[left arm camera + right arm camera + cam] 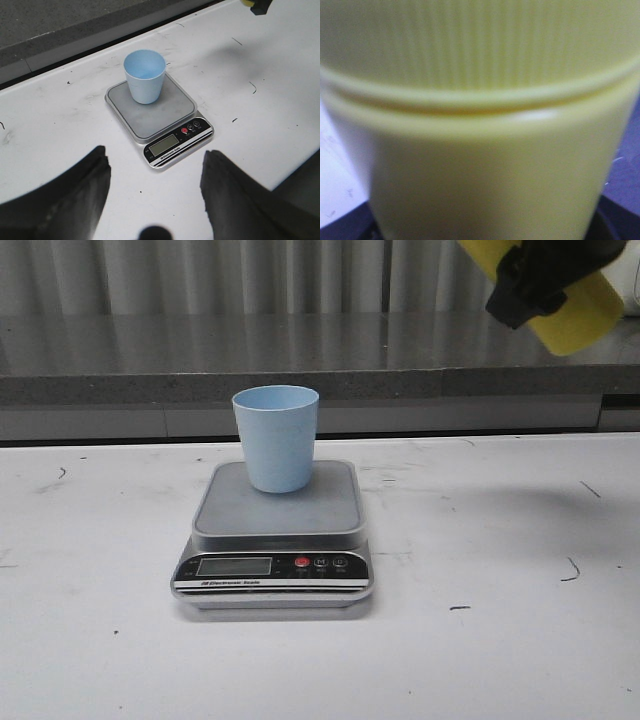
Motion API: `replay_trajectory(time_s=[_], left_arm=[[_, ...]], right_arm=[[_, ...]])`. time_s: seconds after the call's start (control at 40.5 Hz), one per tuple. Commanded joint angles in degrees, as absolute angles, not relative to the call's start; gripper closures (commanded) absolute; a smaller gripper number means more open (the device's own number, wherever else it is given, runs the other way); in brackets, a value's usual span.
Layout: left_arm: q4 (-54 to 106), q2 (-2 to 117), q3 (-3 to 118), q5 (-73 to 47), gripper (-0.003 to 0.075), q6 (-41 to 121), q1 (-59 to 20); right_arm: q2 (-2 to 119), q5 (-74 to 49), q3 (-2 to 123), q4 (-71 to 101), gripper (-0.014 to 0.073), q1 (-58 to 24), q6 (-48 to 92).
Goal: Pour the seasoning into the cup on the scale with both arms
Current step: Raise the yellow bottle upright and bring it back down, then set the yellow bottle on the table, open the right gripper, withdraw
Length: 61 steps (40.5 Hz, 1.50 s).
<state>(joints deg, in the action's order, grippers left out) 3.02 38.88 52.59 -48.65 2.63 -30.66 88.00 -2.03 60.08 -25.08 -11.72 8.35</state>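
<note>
The light blue cup [276, 437] stands upright and empty on the back part of the grey scale [278, 532]. Both also show in the left wrist view, the cup [145, 76] on the scale [160, 117]. My right gripper [535, 280] is high at the top right, shut on the yellow seasoning bottle [580, 312], which is tilted; its nozzle is out of view. The bottle's body [480, 125] fills the right wrist view. My left gripper [155, 187] is open and empty, above the table in front of the scale.
The white table [500, 590] has small dark marks. A grey ledge [150, 360] and a curtain run along the back. The scale's display [234, 566] and red button [301, 562] face the front.
</note>
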Motion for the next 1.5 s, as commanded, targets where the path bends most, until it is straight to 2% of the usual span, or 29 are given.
replay_trajectory(time_s=[0.0,0.148,0.321,0.888,1.135,1.406,1.48], left_arm=[[3.4,38.8,54.0,-44.6,0.0321,2.3,-30.9],[3.4,38.8,54.0,-44.6,0.0321,2.3,-30.9],[3.4,38.8,54.0,-44.6,0.0321,2.3,-30.9],[3.4,38.8,54.0,-44.6,0.0321,2.3,-30.9],[3.4,38.8,54.0,-44.6,0.0321,2.3,-30.9],[3.4,38.8,54.0,-44.6,0.0321,2.3,-30.9],[3.4,38.8,54.0,-44.6,0.0321,2.3,-30.9]], right_arm=[[84.3,14.4,55.3,-18.8,0.0276,-9.6,6.1],[84.6,30.6,44.9,-15.7,0.0276,-8.0,2.8],[87.0,42.1,38.0,-12.5,0.0276,-7.9,0.7],[106.1,67.9,38.3,-8.0,0.0276,-7.9,-3.8],[110.7,70.3,40.8,-8.0,0.0275,-7.9,-3.8],[110.8,65.8,40.8,-7.9,0.0272,-7.9,-3.8],[110.8,65.6,40.8,-7.9,0.0249,-7.9,-4.1]])
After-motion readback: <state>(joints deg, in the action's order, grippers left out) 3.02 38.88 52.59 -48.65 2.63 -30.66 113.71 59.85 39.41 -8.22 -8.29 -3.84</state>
